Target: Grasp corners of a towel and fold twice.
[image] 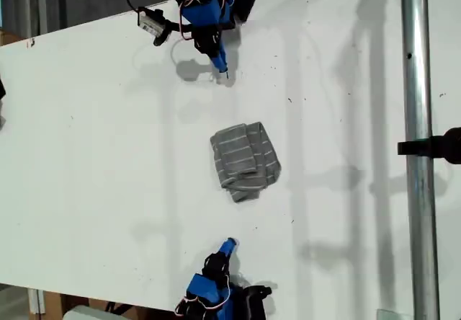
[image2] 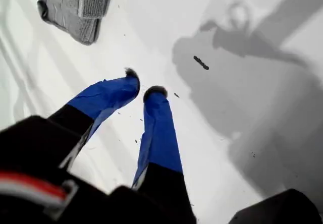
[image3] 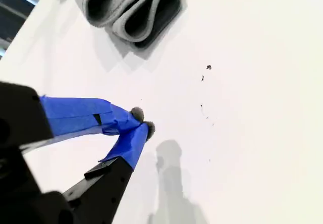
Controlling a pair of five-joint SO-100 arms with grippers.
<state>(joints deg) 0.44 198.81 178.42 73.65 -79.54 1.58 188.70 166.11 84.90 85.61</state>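
Observation:
The towel (image: 245,160) lies folded into a small bundle in the middle of the white table (image: 86,154). It is dark grey with thin white stripes. My first gripper (image: 222,68) hovers at the top of the exterior view, well clear of the towel, with its blue fingertips almost touching and nothing between them. The first wrist view shows this gripper (image2: 144,82) short of the towel's edge (image2: 75,7). My second gripper (image: 230,244) is at the bottom of the exterior view, shut and empty. In the second wrist view it (image3: 142,122) faces the towel's looped fold edges (image3: 133,9).
A metal pole (image: 416,147) with a black clamp (image: 436,147) runs down the exterior view's right. A small white device (image: 151,23) on cables sits beside the first arm's base. A dark mark (image2: 200,62) and small specks (image3: 208,67) dot the table.

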